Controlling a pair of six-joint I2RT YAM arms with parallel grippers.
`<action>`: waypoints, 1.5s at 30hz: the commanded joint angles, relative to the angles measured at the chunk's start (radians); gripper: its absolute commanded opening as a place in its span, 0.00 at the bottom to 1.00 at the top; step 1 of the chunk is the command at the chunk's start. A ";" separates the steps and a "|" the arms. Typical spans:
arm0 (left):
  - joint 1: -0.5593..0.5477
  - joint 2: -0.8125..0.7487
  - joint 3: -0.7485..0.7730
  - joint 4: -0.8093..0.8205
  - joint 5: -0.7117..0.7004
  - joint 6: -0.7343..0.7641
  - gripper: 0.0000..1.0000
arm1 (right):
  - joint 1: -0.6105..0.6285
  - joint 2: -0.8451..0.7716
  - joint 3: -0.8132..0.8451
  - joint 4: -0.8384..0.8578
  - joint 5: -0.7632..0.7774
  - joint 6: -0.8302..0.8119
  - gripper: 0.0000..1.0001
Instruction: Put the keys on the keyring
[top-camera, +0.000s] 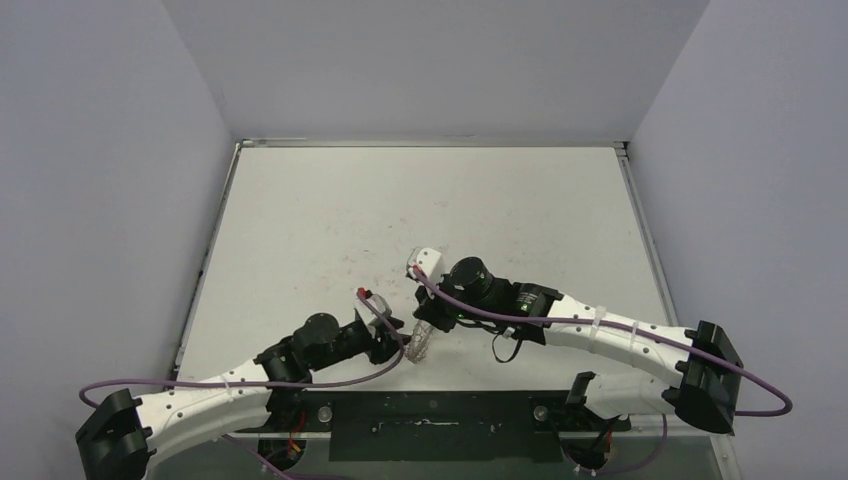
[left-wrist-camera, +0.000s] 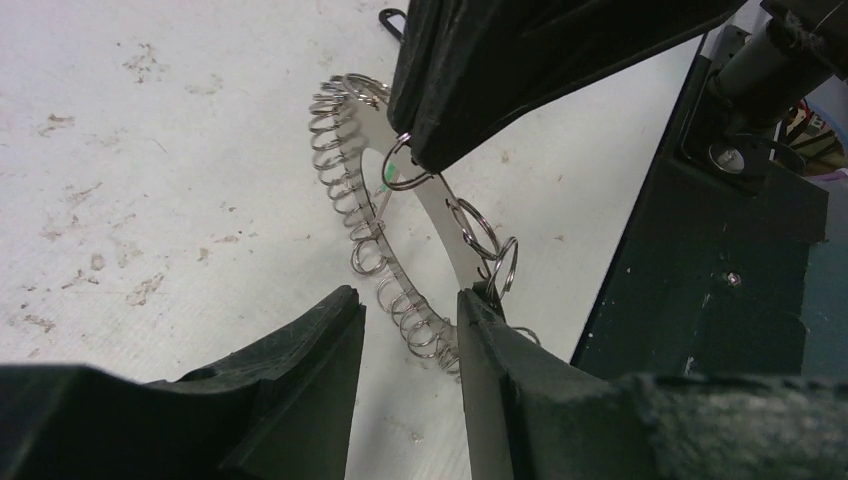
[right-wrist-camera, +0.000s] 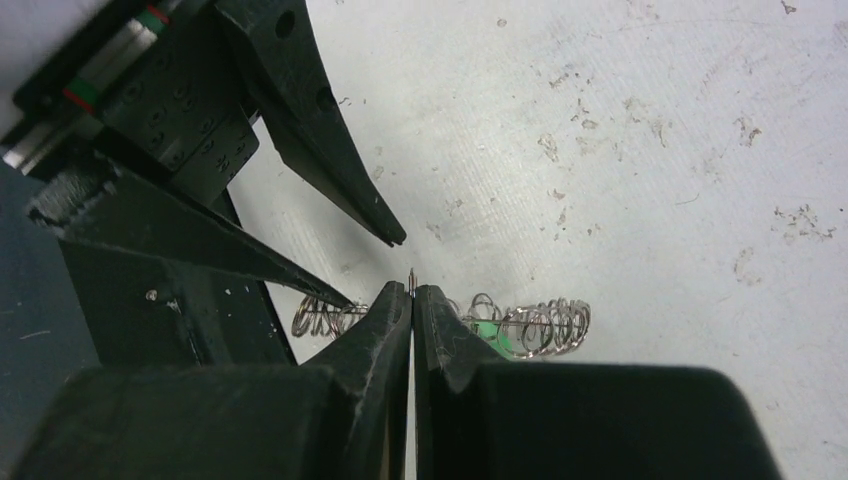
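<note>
- 2 robot arms meet over the near edge of a scuffed white tabletop (top-camera: 400, 200), just ahead of the black base plate (top-camera: 430, 425) that carries them.
- The keyring (left-wrist-camera: 425, 205), a flat silvery band fringed with wire loops, sits between the 2 pincers, tilted rather than lying flat, its far end down toward the tabletop.
- The right pincer (right-wrist-camera: 412, 290) is closed tight, fingertips pressed together on the keyring's upper edge. A thin sliver of metal pokes out between the tips, and 1 wire loop hangs out just below them in the left wrist view.
- The left pincer (left-wrist-camera: 408, 300) stands with its 2 fingers apart. The right-hand finger (left-wrist-camera: 500, 380) touches the lower end of the band, while the other finger stays clear of it, with only loops showing in the gap.
- Of the keys (right-wrist-camera: 487, 337), only a bright green tag shows, tucked among the loops and just beside the right pincer's tips; the metal key itself cannot be made out.
- A red-and-green strip (right-wrist-camera: 110, 60) runs along the left pincer's rail — small marks on the black housing beside it are too blurred to read.
</note>
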 joint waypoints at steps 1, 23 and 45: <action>-0.008 -0.084 -0.046 0.123 -0.019 0.044 0.37 | 0.001 -0.071 -0.086 0.192 -0.034 -0.019 0.00; -0.010 -0.330 -0.172 0.255 0.139 0.238 0.35 | 0.002 -0.192 -0.267 0.458 -0.327 -0.176 0.00; -0.012 -0.232 -0.181 0.352 0.226 0.252 0.14 | 0.016 -0.180 -0.275 0.506 -0.360 -0.187 0.00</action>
